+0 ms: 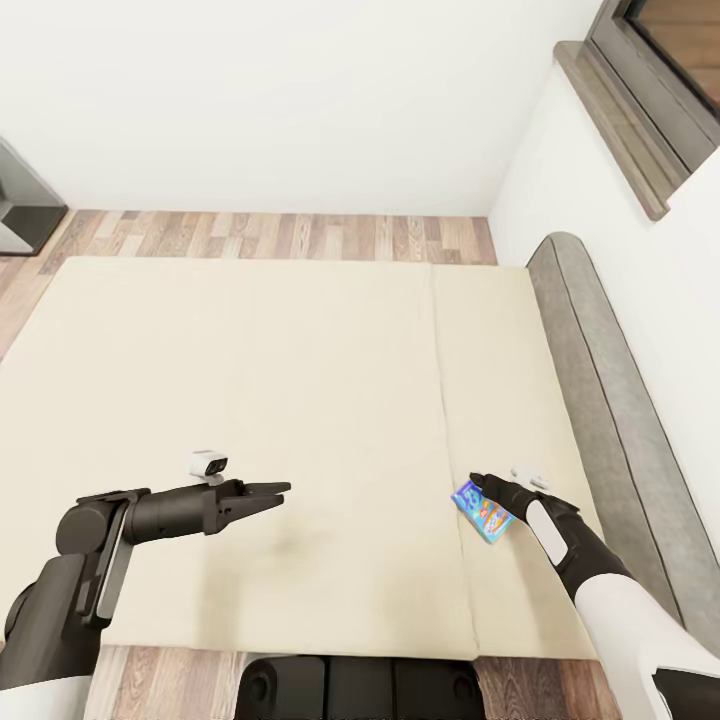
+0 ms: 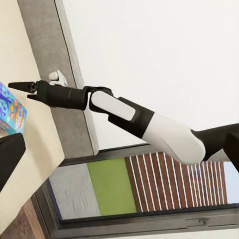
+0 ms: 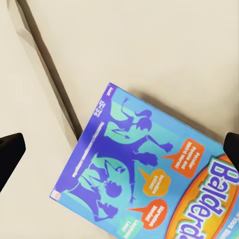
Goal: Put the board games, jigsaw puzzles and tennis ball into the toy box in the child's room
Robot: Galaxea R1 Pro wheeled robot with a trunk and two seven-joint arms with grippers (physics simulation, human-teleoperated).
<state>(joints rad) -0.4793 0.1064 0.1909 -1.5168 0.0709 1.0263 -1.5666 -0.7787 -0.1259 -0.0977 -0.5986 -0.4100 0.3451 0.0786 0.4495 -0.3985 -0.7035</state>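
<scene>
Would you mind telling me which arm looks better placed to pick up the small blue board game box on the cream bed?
The right. Its gripper is right at the small blue board game box with fingers spread around it; the left gripper hangs over bare cream bed, well away.

Headboard [image 1: 610, 400]: you see a grey padded panel running along the right wall, curved at its far end.
Window [image 1: 665, 70]: you look at a dark grey frame and sill high on the right wall.
Floor [image 1: 270, 235]: your view shows mixed brown wood planks.
Far wall [image 1: 300, 100]: you face plain white.
Dark furniture [image 1: 25, 200]: you catch a corner at the left edge, too cropped to identify.
</scene>
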